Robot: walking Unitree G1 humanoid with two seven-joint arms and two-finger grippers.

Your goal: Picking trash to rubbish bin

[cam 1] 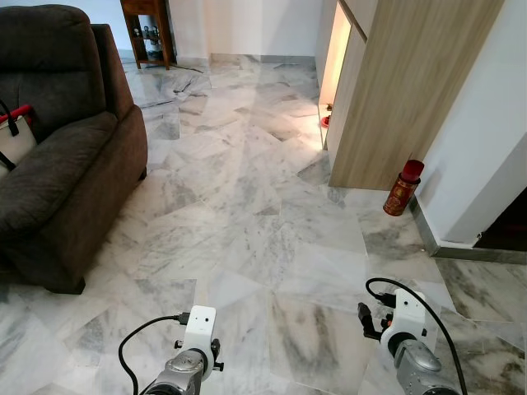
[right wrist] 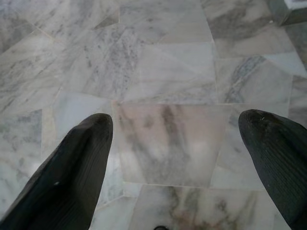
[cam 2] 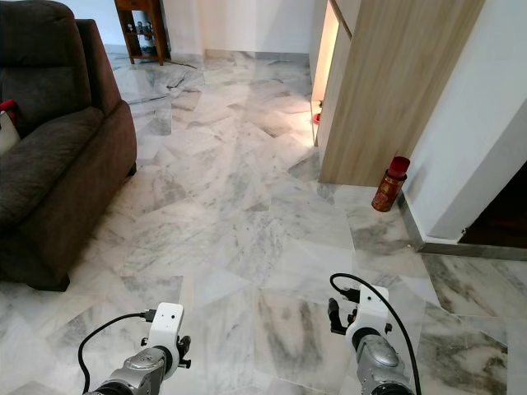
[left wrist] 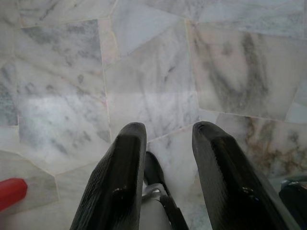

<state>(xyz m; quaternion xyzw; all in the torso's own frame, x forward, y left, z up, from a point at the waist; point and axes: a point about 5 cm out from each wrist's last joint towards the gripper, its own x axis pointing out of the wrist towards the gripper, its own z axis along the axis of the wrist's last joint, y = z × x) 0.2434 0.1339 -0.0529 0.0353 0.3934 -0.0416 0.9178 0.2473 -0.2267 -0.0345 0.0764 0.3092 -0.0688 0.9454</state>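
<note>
I had both arms low over the marble floor [cam 1: 247, 214], and neither was holding anything. The left gripper [left wrist: 165, 143] had its fingers parted by a modest gap with bare tile showing between them; the right gripper [right wrist: 175, 139] was spread wide, again with nothing but tile between the fingers. One likely piece of trash I could pick out was the red can [cam 1: 402, 188] standing upright on the floor to the far right, just beside the foot of the wooden cabinet [cam 1: 403, 82] and the white wall [cam 1: 486, 123]. Its long axis ran vertical, red cap on top. It lay well ahead of both grippers and off to the right, so I judged the right arm the nearer one, though the robot would need to walk closer first. I could not find a rubbish bin. The brown sofa [cam 1: 66, 148] filled the left side.
</note>
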